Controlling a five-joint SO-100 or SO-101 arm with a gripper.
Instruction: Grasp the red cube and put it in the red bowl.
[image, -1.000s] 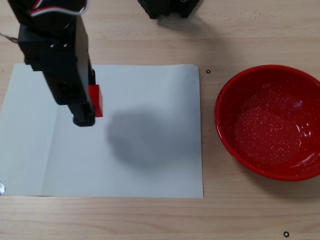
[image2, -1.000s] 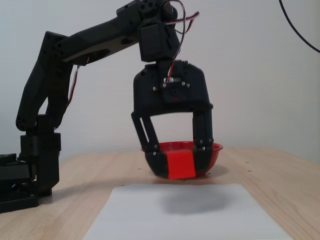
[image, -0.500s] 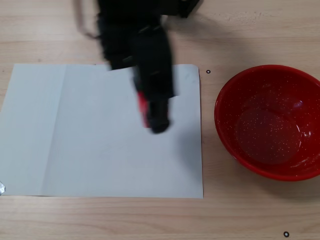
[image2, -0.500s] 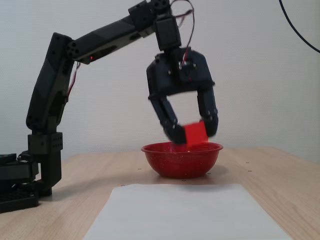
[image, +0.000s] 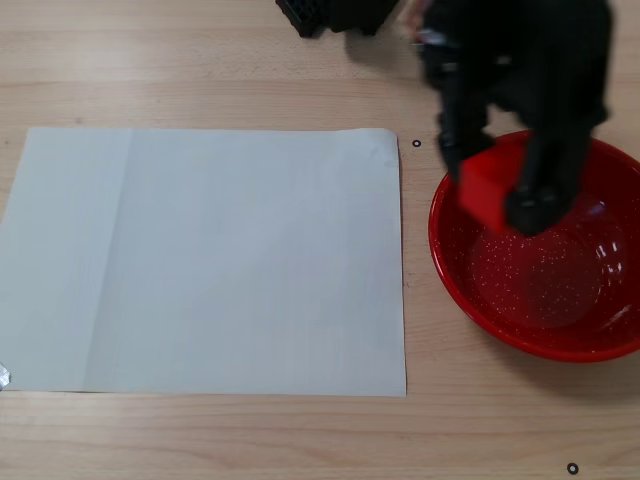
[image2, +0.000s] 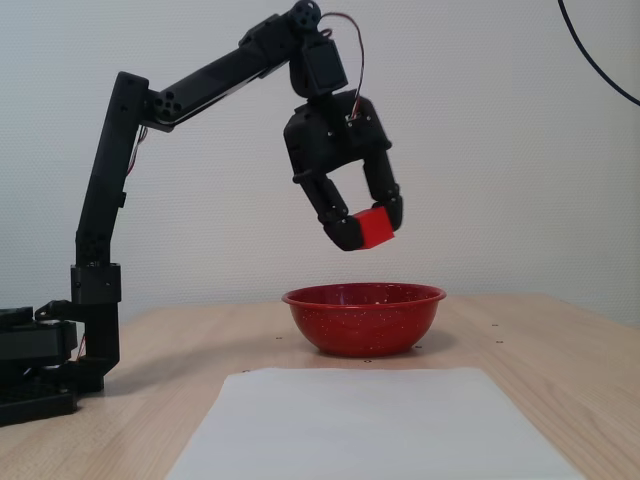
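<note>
In the side-on fixed view, a white paper sheet (image2: 375, 420) lies flat on the wooden desk (image2: 560, 370) nearest the camera. Just behind the sheet's far edge stands the bowl (image2: 364, 317), upright, its rim level. The bowl rests on the desk and does not touch the sheet in this view.

Directly above the bowl, well clear of its rim, hangs the gripper (image2: 368, 230). Its two fingers are closed partway around the cube (image2: 376, 227), one finger on each side, so that the cube is clamped between the fingertips. The cube is tilted, with one corner pointing down. The arm (image2: 200, 85) reaches from the base (image2: 40, 370) at the left edge of this view, rises along a vertical link, then extends rightward to the wrist.

In the top-down fixed view, the sheet (image: 205, 260) covers the left and centre of the desk (image: 300, 435). The bowl (image: 560, 335) sits just right of the sheet's right edge, with a narrow strip of desk between them. The gripper (image: 495, 190) appears as a dark blurred mass over the bowl's upper left part, with the cube (image: 487, 185) held at the bowl's upper-left rim area. Small black ring marks (image: 572, 468) dot the desk.
</note>
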